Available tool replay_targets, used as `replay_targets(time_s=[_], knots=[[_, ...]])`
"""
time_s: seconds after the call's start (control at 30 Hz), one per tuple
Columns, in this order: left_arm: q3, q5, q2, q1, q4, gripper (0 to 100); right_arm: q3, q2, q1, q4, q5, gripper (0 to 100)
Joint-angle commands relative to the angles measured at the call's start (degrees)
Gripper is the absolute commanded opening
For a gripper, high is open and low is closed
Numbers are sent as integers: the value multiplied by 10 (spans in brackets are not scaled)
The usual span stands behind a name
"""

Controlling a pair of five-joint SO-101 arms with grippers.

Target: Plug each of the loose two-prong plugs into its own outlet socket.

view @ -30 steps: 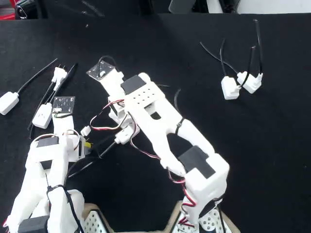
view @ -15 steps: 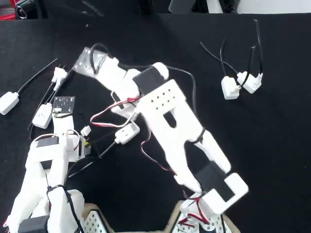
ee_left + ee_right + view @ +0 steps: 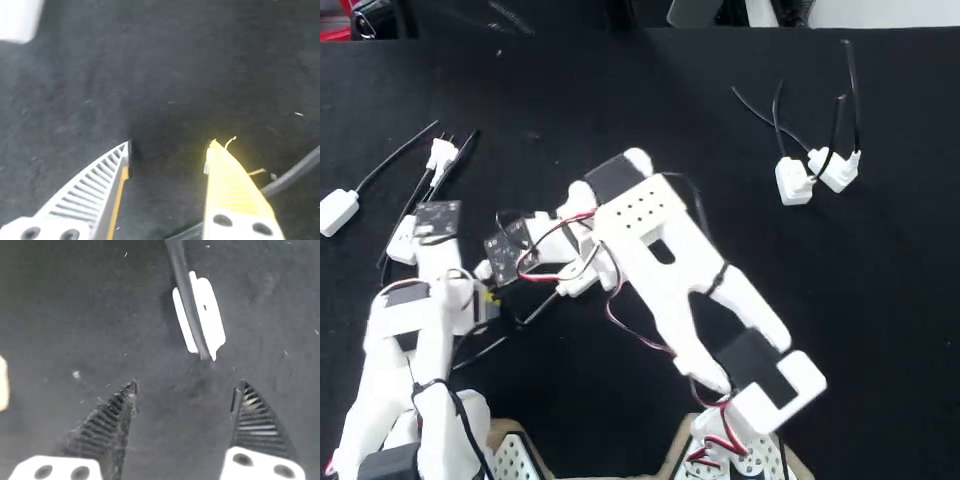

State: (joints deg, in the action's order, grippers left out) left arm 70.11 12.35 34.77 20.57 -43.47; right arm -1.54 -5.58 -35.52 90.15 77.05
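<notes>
A loose two-prong plug (image 3: 442,152) on a black cable lies at the far left. White outlet sockets lie at the left edge (image 3: 337,211) and beside it (image 3: 400,240). Another white block (image 3: 577,281) on a cable lies under the right arm. My left gripper (image 3: 475,304) (image 3: 167,157) is open over bare mat, close to the second socket (image 3: 17,20). My right gripper (image 3: 498,262) (image 3: 185,400) is open and above the mat, with nothing between its fingers. A small white plug body (image 3: 200,320) with a black cable across it lies just ahead of it.
Two more white plug pieces (image 3: 793,181) (image 3: 836,170) with black cables lie at the far right. A black cable (image 3: 295,170) runs past the left gripper's yellow finger. The black mat (image 3: 720,110) is open in the far middle.
The right arm turned its gripper nearly in place, raised it a little and opened it wider. The left arm shifted slightly to the left.
</notes>
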Motion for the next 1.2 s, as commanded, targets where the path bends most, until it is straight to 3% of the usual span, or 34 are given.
replay_targets(time_s=[0.0, 0.2, 0.47, 0.53, 0.77, 0.83, 0.93, 1.17], knots=[[-26, -33, 8, 70, 1, 242, -6, -17, -3, -62, 11, 291], [-56, -100, 4, 145, 1, 242, 9, -95, -25, -85, 11, 417], [-58, -109, 4, 148, 2, 242, 17, -183, -47, -118, 10, 414], [-58, -108, 4, 148, 2, 242, 23, -185, -47, -120, -5, 374], [-57, -108, 5, 148, 2, 242, 28, -215, -27, -182, -144, 5], [-57, -108, 5, 148, 2, 242, 29, -215, -5, -186, -172, 41], [-56, -108, 5, 147, 2, 242, 29, -187, 36, -186, -238, 10], [-56, -108, 6, 146, 2, 242, 29, -65, 206, -159, -527, 11]])
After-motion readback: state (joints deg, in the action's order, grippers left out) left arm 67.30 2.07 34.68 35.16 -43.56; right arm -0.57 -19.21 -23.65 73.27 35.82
